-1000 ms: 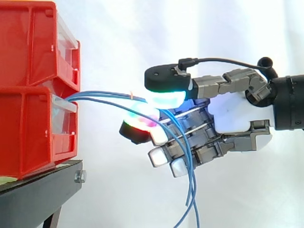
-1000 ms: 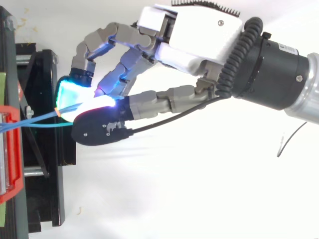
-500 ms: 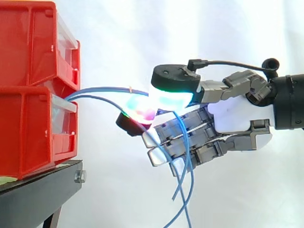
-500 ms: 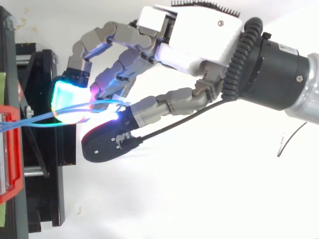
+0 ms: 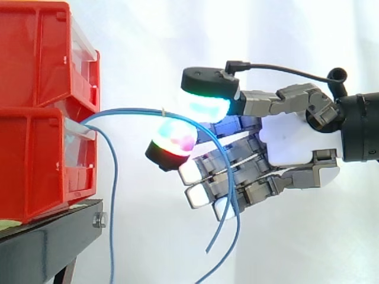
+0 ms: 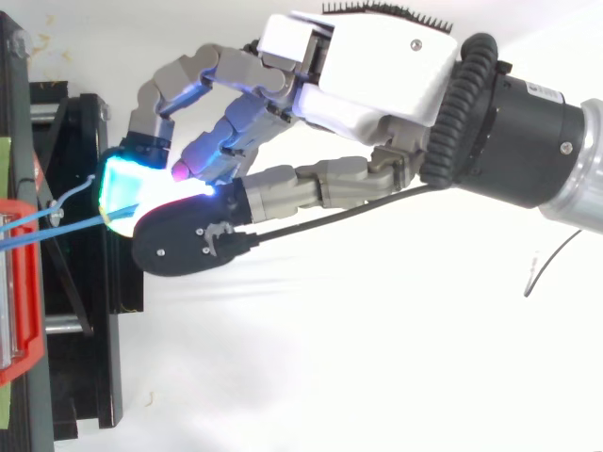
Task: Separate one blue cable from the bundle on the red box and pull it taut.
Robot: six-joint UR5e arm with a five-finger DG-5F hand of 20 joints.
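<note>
One thin blue cable (image 5: 136, 109) is pinched in the hand (image 5: 296, 145), running from the red plastic box (image 5: 35, 154) at left, not yet taut.

The lower blue cable (image 5: 113, 201) has slipped out of the robot hand (image 5: 296, 145) and now hangs straight down, well beyond its fingertips. The thumb pad (image 5: 207, 102) has moved back over the upper blue cable (image 5: 133, 110), pinching it again.
</note>
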